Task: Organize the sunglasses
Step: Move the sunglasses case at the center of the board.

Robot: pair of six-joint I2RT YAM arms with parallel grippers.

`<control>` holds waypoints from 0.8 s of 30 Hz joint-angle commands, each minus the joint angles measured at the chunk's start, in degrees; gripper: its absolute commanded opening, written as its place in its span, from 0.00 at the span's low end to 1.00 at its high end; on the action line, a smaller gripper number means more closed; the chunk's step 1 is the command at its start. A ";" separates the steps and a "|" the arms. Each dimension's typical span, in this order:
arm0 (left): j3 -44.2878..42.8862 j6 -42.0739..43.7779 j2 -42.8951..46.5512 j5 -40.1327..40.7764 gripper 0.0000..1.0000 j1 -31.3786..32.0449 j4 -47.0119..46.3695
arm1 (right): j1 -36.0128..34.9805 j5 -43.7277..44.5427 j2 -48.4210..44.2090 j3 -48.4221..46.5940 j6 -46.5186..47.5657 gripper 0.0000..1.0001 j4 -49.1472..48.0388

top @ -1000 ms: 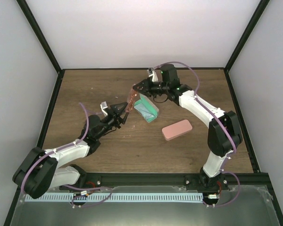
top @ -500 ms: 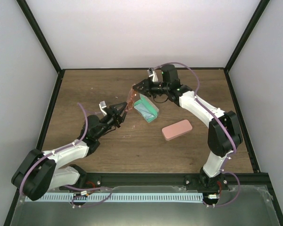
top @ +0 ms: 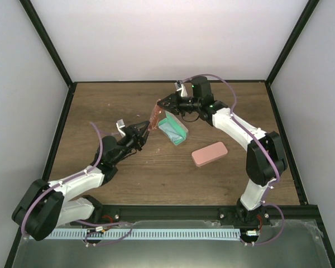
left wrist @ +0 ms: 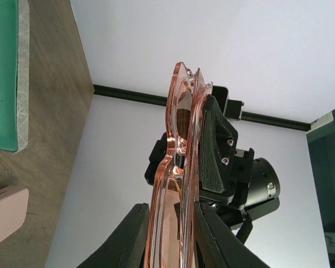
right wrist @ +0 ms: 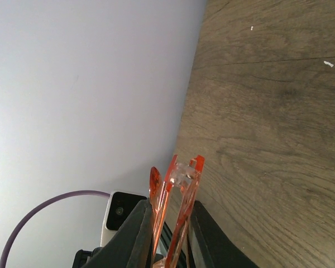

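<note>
- Sunglasses (top: pixel 154 118) are up off the table (top: pixel 100 106), held between my two grippers, left of centre and toward the far side. The frame is orange-pink and translucent, folded, and edge-on in both wrist views.
- My left gripper (top: pixel 146 129) reaches in from the near left. Its two fingers (left wrist: pixel 129 240) press the frame from either side, so it is clamped on the sunglasses.
- My right gripper (top: pixel 162 105) reaches in from the far right. Its fingers (right wrist: pixel 137 237) flank the other end of the frame and touch it, so it is clamped on the sunglasses too. In the left wrist view one black pad of it lies flat against the side of the frame.
- The two grippers point at each other, tips near, with the sunglasses bridging them.
- Green case (top: pixel 175 130) sits on the table just right of the sunglasses in the top view and is the nearest thing to the grip. It looks open. There is a paler blue-grey patch inside; I cannot tell what it is.
- Pink case (top: pixel 209 153) is shut and lies flat, right of the green case and nearer my bases, apart from it.
- A purple cable (top: pixel 100 142) loops along my left arm, and another arches over my right arm.
- White walls and black posts ring the table.
</note>
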State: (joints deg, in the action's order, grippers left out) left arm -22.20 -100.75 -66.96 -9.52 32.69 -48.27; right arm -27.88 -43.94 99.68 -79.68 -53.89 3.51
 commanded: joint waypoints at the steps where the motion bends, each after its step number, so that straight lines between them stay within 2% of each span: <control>1: -1.41 0.14 1.36 0.68 0.20 0.18 1.55 | 0.08 -0.90 -1.33 -0.09 0.79 0.14 -1.16; 4: -1.58 -0.24 1.22 0.20 0.38 0.18 1.47 | 0.11 -0.84 -1.50 0.16 0.16 0.14 -1.99; 8: -1.87 -1.00 0.49 -1.05 0.49 0.23 -0.09 | 0.11 -0.38 -1.80 0.34 -0.63 0.14 -2.89; 20: -1.73 -2.20 0.43 -1.33 0.49 0.42 -1.43 | 0.11 -0.11 -1.41 0.35 -1.73 0.13 -4.25; 24: -1.85 -2.46 0.43 -1.38 0.47 0.48 -1.98 | 0.11 0.09 -1.27 0.61 -1.83 0.13 -4.30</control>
State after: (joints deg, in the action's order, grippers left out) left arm -22.72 -102.08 -66.37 -10.61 32.80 -46.78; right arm -27.92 -43.83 99.68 -78.98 -55.18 0.73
